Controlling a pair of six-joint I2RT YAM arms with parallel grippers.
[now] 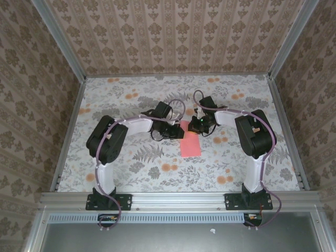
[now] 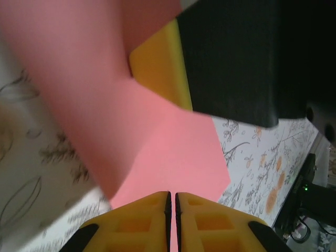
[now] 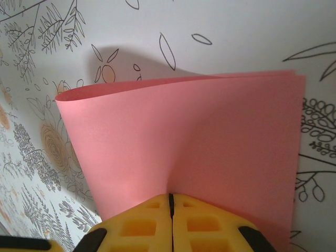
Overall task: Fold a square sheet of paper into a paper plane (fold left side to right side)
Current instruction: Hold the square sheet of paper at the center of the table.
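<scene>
Mid-counter, between both arms: thin salmon-pink sheet of paper (image 1: 191, 144), doubled over, lying on white floral-print counter (image 1: 131, 168). Both pincers at its far end. Left pincer (image 2: 172, 195) clenched, tips at sheet's edge; whether paper is caught between, cannot tell. Right pincer (image 3: 171, 198) clenched, pressing on top of sheet; upper layer bows up, rounded fold along one side, loose edges opposite

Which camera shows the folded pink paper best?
The right wrist camera: the pink paper shows nearly whole, folded over with a rounded bend. From above it looks small; the left wrist camera is too close and blurry.
</scene>
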